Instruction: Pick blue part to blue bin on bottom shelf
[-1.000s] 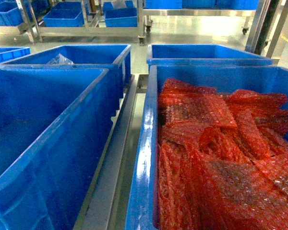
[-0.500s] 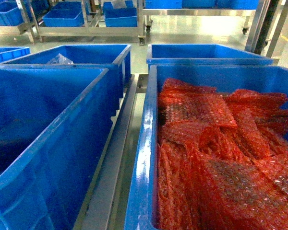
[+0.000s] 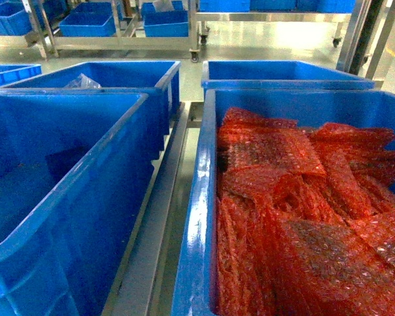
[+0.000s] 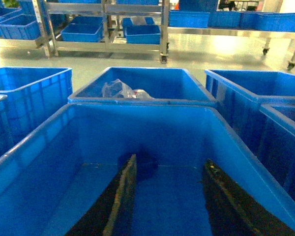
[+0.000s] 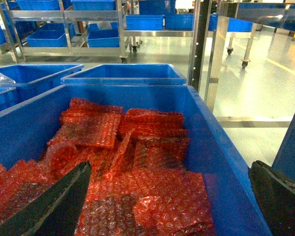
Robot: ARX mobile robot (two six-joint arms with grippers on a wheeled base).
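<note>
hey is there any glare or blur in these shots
Head view: soft overall, white glare streaks down the red-wrap bin's rim. Left wrist view: dark shadow on the empty bin's floor. Right wrist view: overexposed floor at right.

No legible text, labels, brand marks, numbers or signs in any view. Blue bin (image 3: 66, 164) walls: plain, unmarked. Red bubble-wrap bags (image 3: 296, 210): no print readable. Background racks (image 4: 105, 24): too small and blurred to show lettering.
</note>
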